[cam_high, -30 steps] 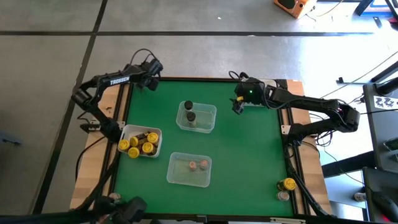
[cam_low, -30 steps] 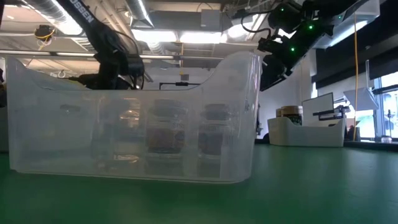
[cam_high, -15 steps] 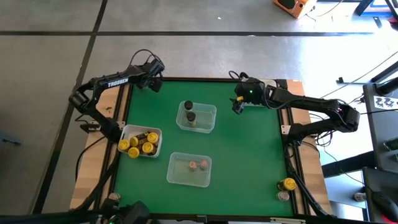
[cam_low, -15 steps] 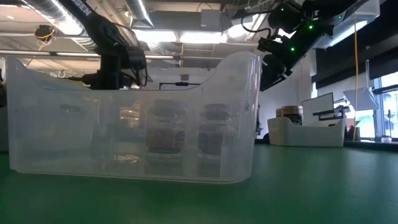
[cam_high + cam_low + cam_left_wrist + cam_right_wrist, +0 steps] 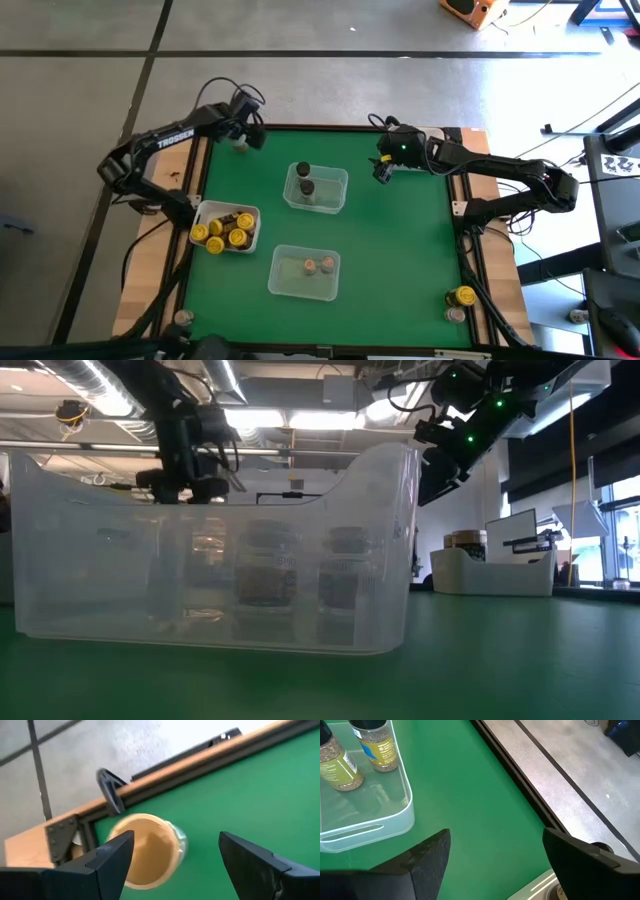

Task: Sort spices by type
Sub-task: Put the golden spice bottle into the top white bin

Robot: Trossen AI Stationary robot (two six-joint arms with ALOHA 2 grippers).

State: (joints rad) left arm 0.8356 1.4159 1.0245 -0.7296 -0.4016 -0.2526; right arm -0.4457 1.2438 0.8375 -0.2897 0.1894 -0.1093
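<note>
Here the left gripper [image 5: 170,857], fingers apart, hovers over a tan-lidded jar [image 5: 147,850] at the table's far-left corner; centre, then descend squarely; right gripper [image 5: 495,865] waits, spread

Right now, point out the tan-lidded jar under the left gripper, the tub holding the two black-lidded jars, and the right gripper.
tan-lidded jar [image 5: 146,849]: left wrist view, on its round lid.
tub [image 5: 338,177]: high view, on its far right rim.
right gripper [image 5: 381,173]: high view, between its fingertips.
</note>
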